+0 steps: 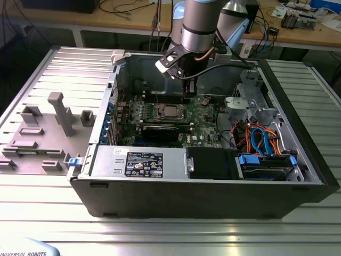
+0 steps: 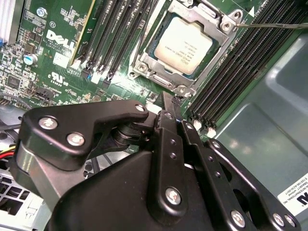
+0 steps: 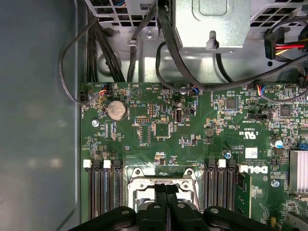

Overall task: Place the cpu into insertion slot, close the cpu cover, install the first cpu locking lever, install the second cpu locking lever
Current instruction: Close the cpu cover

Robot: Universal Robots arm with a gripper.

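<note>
End effector (image 2: 166, 98) closed, empty, near cpu (image 2: 184, 38)

**Arm** (image 1: 198, 29): round silvery-grey tube sections, with a pale blue cap (image 1: 193, 6) at the joint above. A copper-brown band (image 1: 205, 52) curved along the lower edge of the wrist. A small white block (image 1: 163, 65) with a dark face was fixed to the wrist's side. A black cable (image 1: 226, 68) ran off from the wrist.

**Gripper** (image 2: 167, 98): matt black metal. Two slim flat fingers (image 2: 169, 144) sat on angular link plates (image 2: 82, 127) with rounded corners. The plates were fastened with bright silver screws (image 2: 173, 196).
</note>
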